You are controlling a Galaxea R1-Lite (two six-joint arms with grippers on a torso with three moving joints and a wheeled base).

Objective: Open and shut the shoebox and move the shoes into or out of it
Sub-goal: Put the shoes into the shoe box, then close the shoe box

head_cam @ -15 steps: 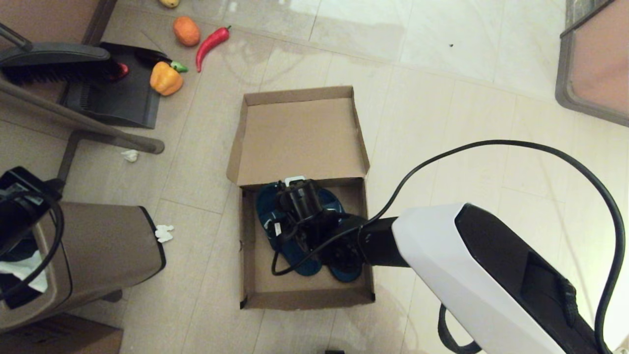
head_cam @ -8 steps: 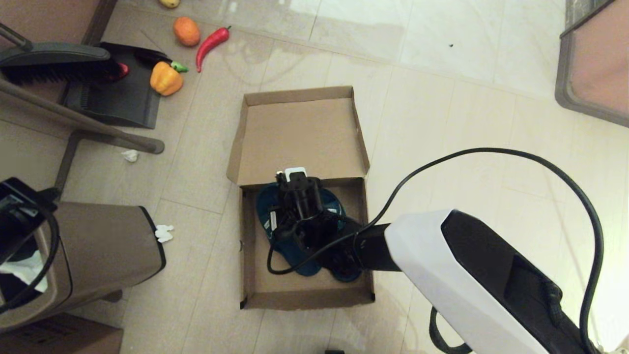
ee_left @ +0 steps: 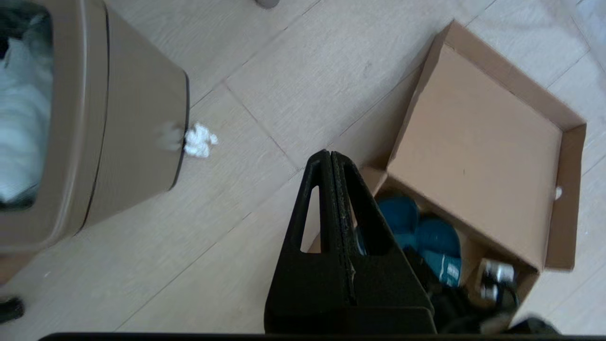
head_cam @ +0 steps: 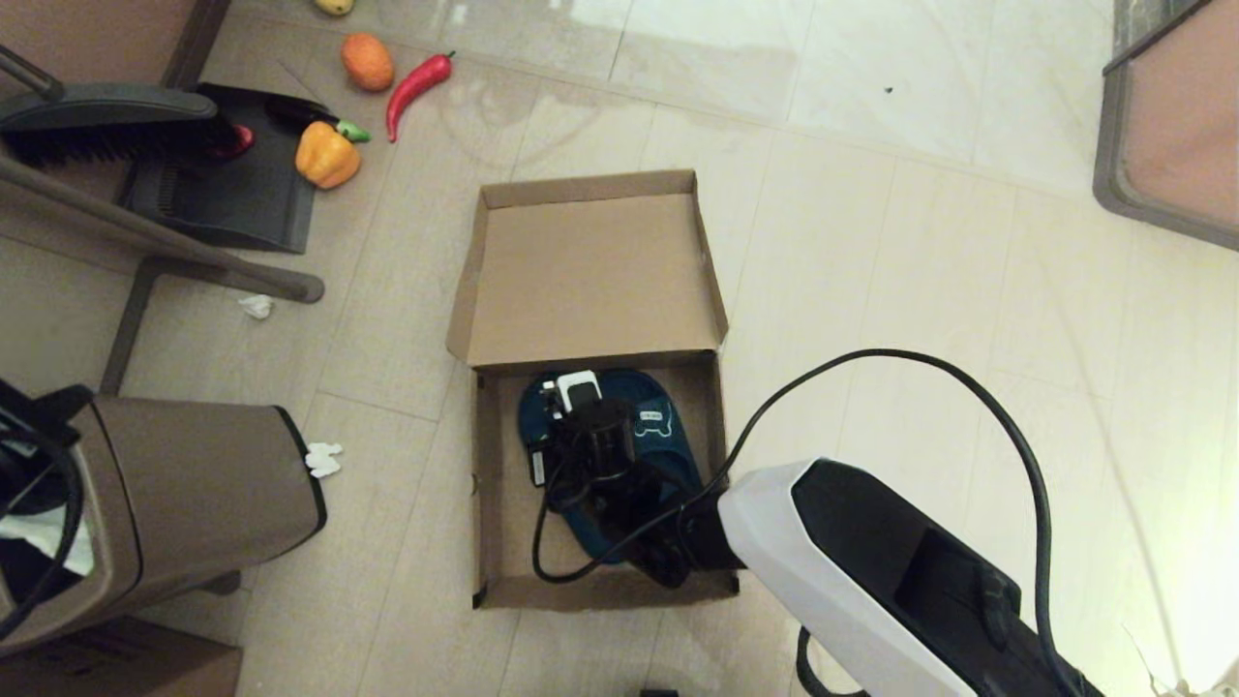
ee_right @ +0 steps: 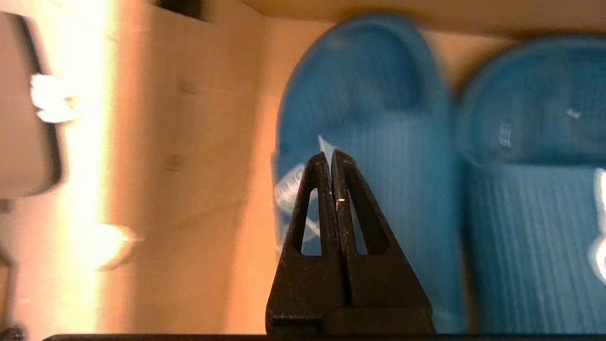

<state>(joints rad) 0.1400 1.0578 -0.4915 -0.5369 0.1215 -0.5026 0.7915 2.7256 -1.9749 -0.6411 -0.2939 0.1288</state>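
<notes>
The shoes (head_cam: 629,436) lie side by side inside the shoebox (head_cam: 498,503), toes toward its hinged lid; the strap of the one on the robot's right shows a white bear-shaped patch. The shoebox sits open on the tiled floor (head_cam: 871,242) in front of the robot, its lid folded flat back away from the robot so the plain inner face looks up.

The right gripper (ee_right: 331,158) hangs inside the box directly above the shoe on the robot's left, over its strap, and the right wrist view shows its jaws pressed together with nothing between them. Whether the tips touch the strap I cannot tell.

The left gripper (ee_left: 327,158) is held off to the left, above the floor between the box and the trash bin (head_cam: 184,494), its jaws also pressed together and empty.

A crumpled white scrap (head_cam: 323,458) lies on the floor just beside the bin. Farther off on the left sit a black dustpan (head_cam: 232,194), a yellow pepper (head_cam: 327,155), a red chili (head_cam: 416,85) and an orange (head_cam: 367,61).
</notes>
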